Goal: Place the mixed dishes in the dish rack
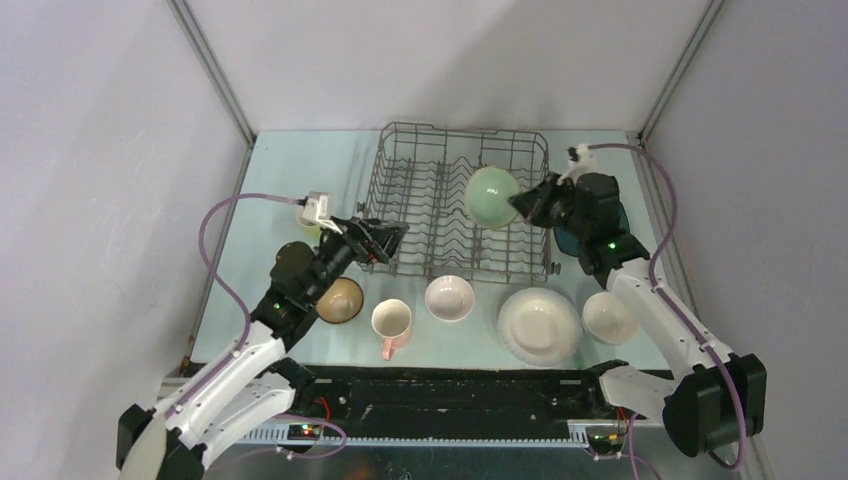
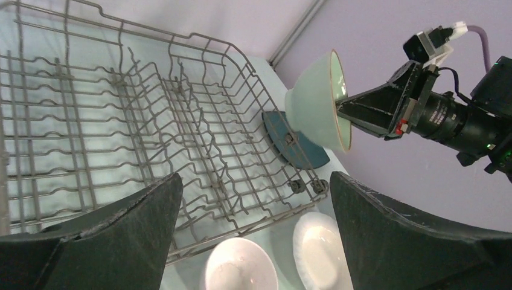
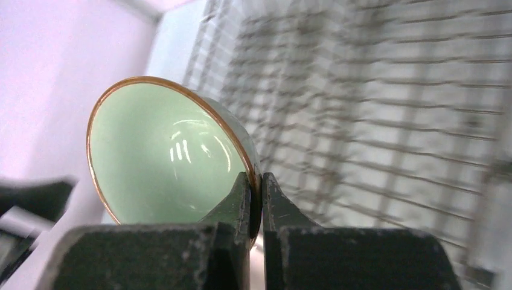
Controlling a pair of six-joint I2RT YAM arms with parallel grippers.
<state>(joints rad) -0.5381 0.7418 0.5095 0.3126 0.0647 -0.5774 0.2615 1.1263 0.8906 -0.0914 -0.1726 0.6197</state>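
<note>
Right gripper [image 3: 261,199] pinches the rim of the glossy pale green bowl [image 3: 163,157], held on edge over the grey wire dish rack [image 1: 420,170] — which looks empty. Left gripper [image 1: 385,237] is wide, holding nothing. Waiting on the table: brown bowl [image 1: 342,299], pink mug [image 1: 391,322], white round plate [image 1: 540,324]. Dark teal plate [image 2: 299,148] is mostly hidden — tines blur at the right wrist.

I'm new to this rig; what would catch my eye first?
The green bowl, tipped on its side and pinched by its rim in the shut right claw, hangs over the right half of the rack. The left claw gapes open at the rack's near left corner, holding nothing.
</note>
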